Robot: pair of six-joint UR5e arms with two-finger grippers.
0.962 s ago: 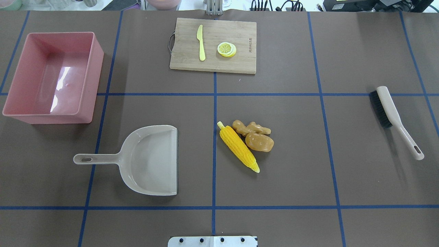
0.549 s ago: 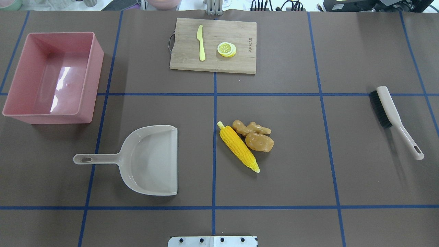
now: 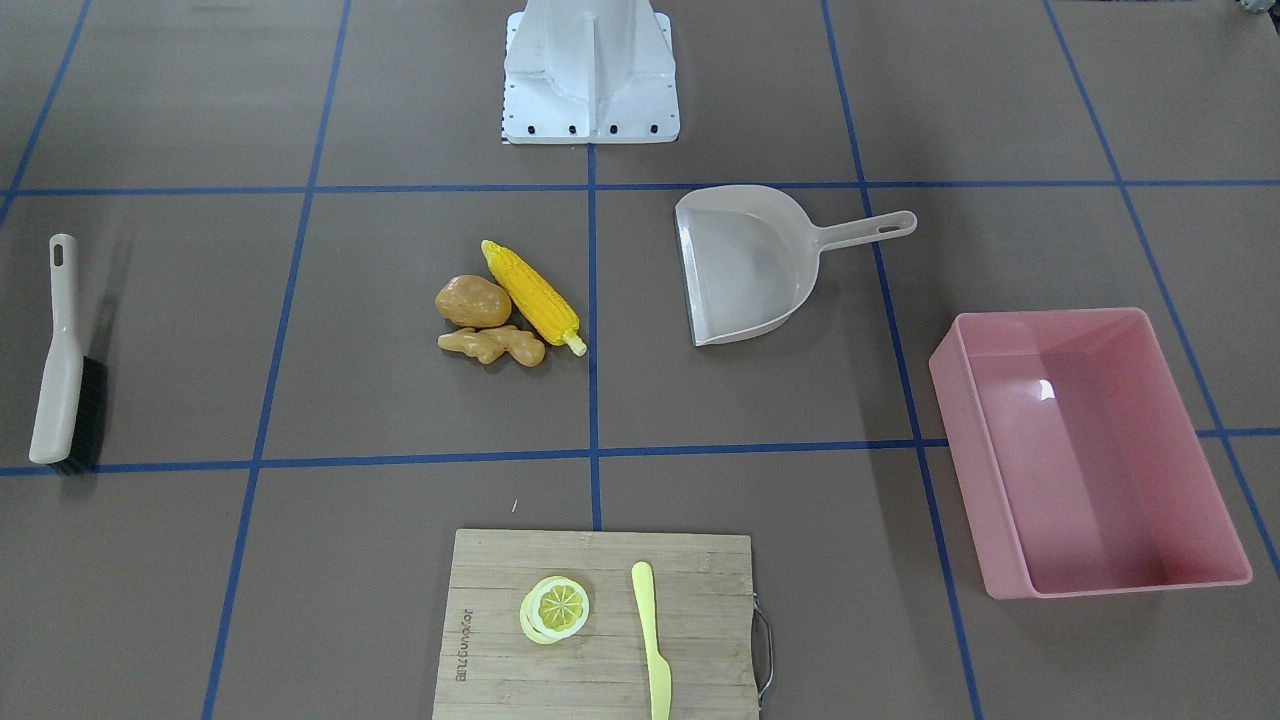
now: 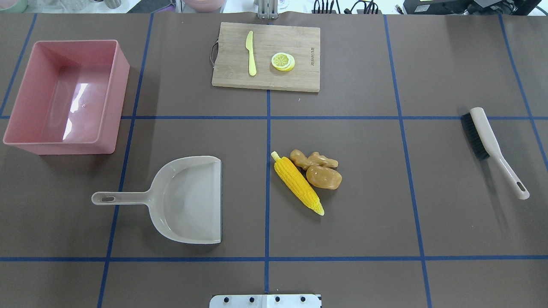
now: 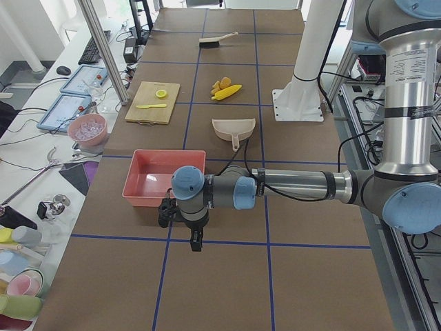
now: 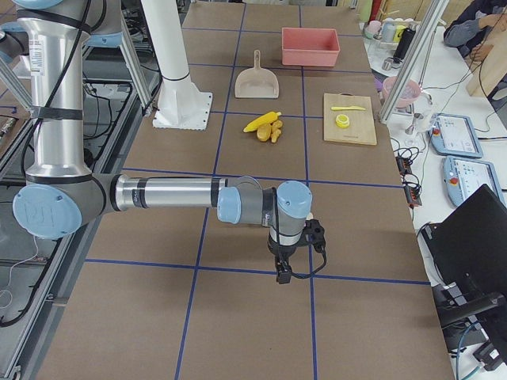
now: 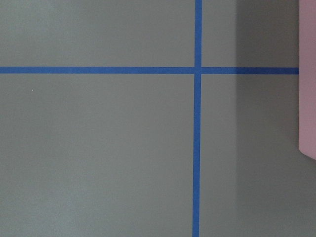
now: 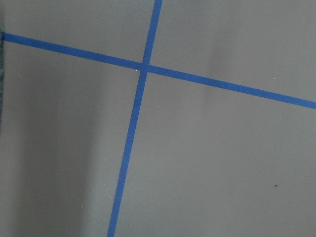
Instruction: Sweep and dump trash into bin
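Observation:
The trash lies in a small heap at mid-table: a yellow corn cob (image 4: 298, 185), a brown potato (image 4: 324, 177) and a tan ginger root (image 4: 314, 159). The pink bin (image 4: 109, 96) stands at the far left with nothing in it. My left gripper (image 5: 196, 241) hangs over bare table just outside the bin, seen only in the exterior left view. My right gripper (image 6: 283, 273) hangs over the table's right end, well away from the trash, seen only in the exterior right view. I cannot tell whether either is open or shut.
A beige dustpan (image 4: 188, 201) lies left of the trash, its mouth facing it. A beige brush (image 4: 492, 145) with black bristles lies at the far right. A wooden cutting board (image 4: 299, 72) at the back holds a lemon slice (image 4: 282, 61) and a plastic knife (image 4: 251, 53).

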